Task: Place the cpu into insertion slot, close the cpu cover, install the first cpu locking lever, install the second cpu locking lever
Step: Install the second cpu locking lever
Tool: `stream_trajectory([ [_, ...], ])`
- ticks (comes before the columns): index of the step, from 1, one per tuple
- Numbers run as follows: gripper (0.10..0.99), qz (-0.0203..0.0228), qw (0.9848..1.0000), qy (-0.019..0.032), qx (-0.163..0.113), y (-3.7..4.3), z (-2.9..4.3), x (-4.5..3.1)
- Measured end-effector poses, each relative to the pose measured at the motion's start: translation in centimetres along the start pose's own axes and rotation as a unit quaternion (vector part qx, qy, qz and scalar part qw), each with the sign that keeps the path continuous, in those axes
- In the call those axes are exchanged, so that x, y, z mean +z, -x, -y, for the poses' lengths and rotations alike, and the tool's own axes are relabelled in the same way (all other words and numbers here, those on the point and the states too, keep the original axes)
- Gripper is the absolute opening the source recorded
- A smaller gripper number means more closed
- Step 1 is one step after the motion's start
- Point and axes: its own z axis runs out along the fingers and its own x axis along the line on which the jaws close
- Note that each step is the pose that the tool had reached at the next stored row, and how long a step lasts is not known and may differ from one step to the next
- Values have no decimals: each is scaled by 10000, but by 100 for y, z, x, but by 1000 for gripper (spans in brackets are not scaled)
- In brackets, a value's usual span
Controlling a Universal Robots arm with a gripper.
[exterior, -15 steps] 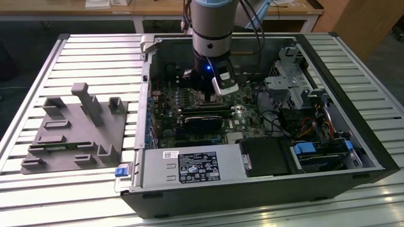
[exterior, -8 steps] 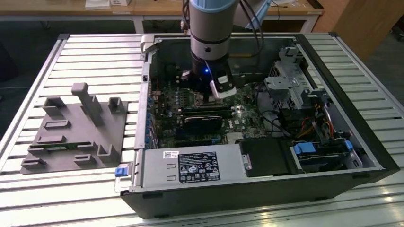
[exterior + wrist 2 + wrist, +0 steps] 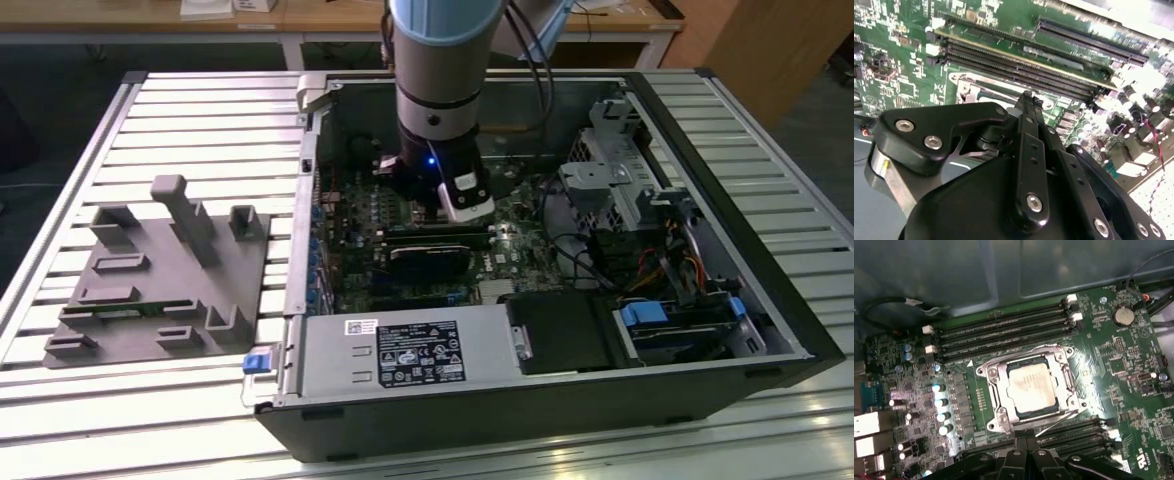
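Note:
In the first wrist view the cpu (image 3: 1031,386), a pale silvery square, lies in the insertion slot (image 3: 1072,390) on the green board. The cpu cover (image 3: 999,392), a silvery frame plate, lies flat around it. One thin wire lever (image 3: 1019,354) runs along the right side of the socket. Another lever (image 3: 1061,421) angles out at the corner nearest my fingers. My gripper (image 3: 1027,441) is shut just short of the socket's near edge, with nothing visibly between its fingers. In the second wrist view the gripper (image 3: 1026,95) hovers beside the cover (image 3: 971,82). The arm (image 3: 434,120) reaches down into the open case.
Long black memory slots (image 3: 1004,330) flank the socket on both sides. Capacitors (image 3: 941,405) and a coin cell (image 3: 1124,315) stand nearby. The case holds a labelled power supply (image 3: 400,355), a black card (image 3: 427,262) and drive bays (image 3: 674,320). A grey fixture (image 3: 160,280) lies outside at the exterior view's left.

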Motion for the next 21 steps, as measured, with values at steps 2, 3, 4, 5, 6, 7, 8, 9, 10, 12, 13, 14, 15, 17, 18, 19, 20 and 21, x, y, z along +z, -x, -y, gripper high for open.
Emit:
stream_trajectory([
  [2,106,-4,10000,15,1,5,29,3],
  [3,106,-6,10000,25,1,5,40,6],
  [4,106,-11,10000,43,2,2,48,12],
  [5,106,-17,10000,65,3,-4,54,19],
  [6,106,-24,10000,92,4,-11,61,25],
  [7,106,-31,9999,120,5,-19,67,32],
  [8,106,-38,9999,148,7,-28,73,38],
  [9,106,-44,9998,173,8,-37,79,45],
  [10,106,-50,9998,195,9,-45,87,52],
  [12,106,-59,9997,231,10,-56,106,69],
  [13,106,-62,9997,244,11,-62,115,76],
  [14,106,-66,9996,259,12,-69,124,83],
  [15,106,-70,9996,274,13,-77,132,91],
  [17,106,-81,9995,316,14,-97,144,105],
  [18,106,-88,9994,343,16,-109,151,111],
  [19,106,-93,9993,366,17,-120,156,119],
  [20,106,-99,9992,388,18,-131,160,127],
  [21,106,-104,9991,407,19,-141,165,135],
])
